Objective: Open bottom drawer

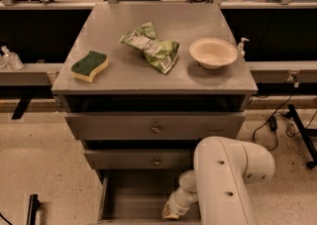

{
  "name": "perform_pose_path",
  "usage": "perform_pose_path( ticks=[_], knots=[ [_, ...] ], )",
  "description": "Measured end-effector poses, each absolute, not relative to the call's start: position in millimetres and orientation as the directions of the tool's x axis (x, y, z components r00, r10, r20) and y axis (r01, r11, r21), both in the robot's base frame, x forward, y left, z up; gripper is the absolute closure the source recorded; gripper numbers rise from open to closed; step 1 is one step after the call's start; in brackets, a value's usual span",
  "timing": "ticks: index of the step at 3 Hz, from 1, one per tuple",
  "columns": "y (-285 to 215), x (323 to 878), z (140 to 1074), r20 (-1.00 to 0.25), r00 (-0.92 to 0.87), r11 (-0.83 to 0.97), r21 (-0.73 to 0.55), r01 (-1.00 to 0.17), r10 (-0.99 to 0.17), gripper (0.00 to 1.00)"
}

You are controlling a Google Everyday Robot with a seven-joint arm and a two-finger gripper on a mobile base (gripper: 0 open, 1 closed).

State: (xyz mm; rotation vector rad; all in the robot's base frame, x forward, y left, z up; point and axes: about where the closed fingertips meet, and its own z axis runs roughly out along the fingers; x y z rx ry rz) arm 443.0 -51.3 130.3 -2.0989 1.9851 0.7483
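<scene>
Bottom drawer: stands out toward the camera, interior showing.
Tool: low over its right front part; grip state cannot be told.

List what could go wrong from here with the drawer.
1. The tool sits low over the front of the open bottom drawer; lifting carelessly could knock the middle drawer above.
2. The bulky arm hangs over one side of the open drawer and could bump it askew.
</scene>
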Motion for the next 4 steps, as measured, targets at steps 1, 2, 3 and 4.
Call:
perform_pose_path(
  ticks=[1,2,3,4],
  knots=[
    [-51.3,443.0,130.3,-0.455,-0.005,-0.108,0.221,-0.969,-0.891,0.28],
    [-55.8,443.7,131.6,-0.461,-0.034,-0.073,0.214,-0.974,-0.887,0.38],
    [-56.0,444.4,131.6,-0.461,-0.034,-0.073,0.214,-0.974,-0.887,0.61],
    [-56.0,444.4,131.6,-0.461,-0.034,-0.073,0.214,-0.974,-0.887,0.84]
  ],
)
